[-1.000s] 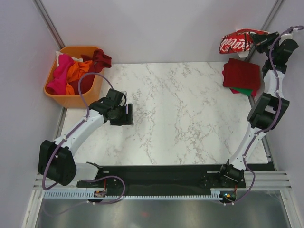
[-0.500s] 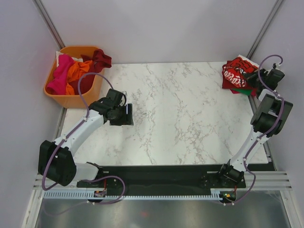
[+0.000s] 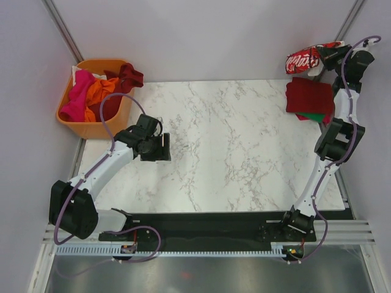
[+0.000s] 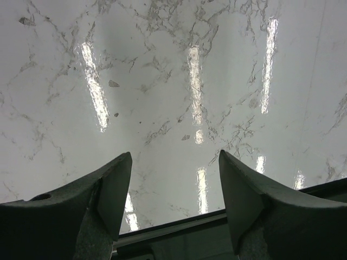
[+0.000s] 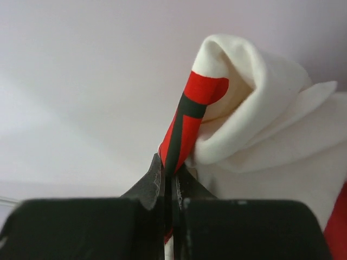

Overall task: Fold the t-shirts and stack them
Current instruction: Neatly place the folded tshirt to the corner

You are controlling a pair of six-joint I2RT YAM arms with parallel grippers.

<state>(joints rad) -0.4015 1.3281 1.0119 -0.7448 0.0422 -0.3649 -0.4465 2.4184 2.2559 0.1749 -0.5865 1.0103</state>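
Top external view, 1 o'clock: right gripper point(image 3: 327, 57) held up beyond the far right corner of the marble table point(image 3: 244, 159), clamped on the cream-white Coca-Cola tee point(image 3: 302, 60). Tee bunched and hanging in the air, red print showing, just beyond the folded pile in the picture.

At 2 o'clock, on the table by its right edge: folded red tee point(image 3: 310, 96) lying flat on top of a green tee point(image 3: 313, 116). Only a sliver of green showing at the near edge.

Right wrist view: jaws pressed together on a thin red-and-dark fold of the Coca-Cola tee. Cream cloth bulging toward 1 and 3 o'clock behind the fingertips point(image 5: 149, 187).

Back in the top view, 9 o'clock: left gripper point(image 3: 160, 147) over the table, spread wide, pinching nothing. Left wrist view: both fingers point(image 4: 108, 189) well apart, bare marble between them.

At 10 o'clock, off the table's far left corner: orange basket point(image 3: 91, 129) holding a pink tee point(image 3: 76, 97), an orange tee point(image 3: 98, 90) and a dark red tee point(image 3: 129, 74). Dark red tee draped over the rim on the 2 o'clock side.
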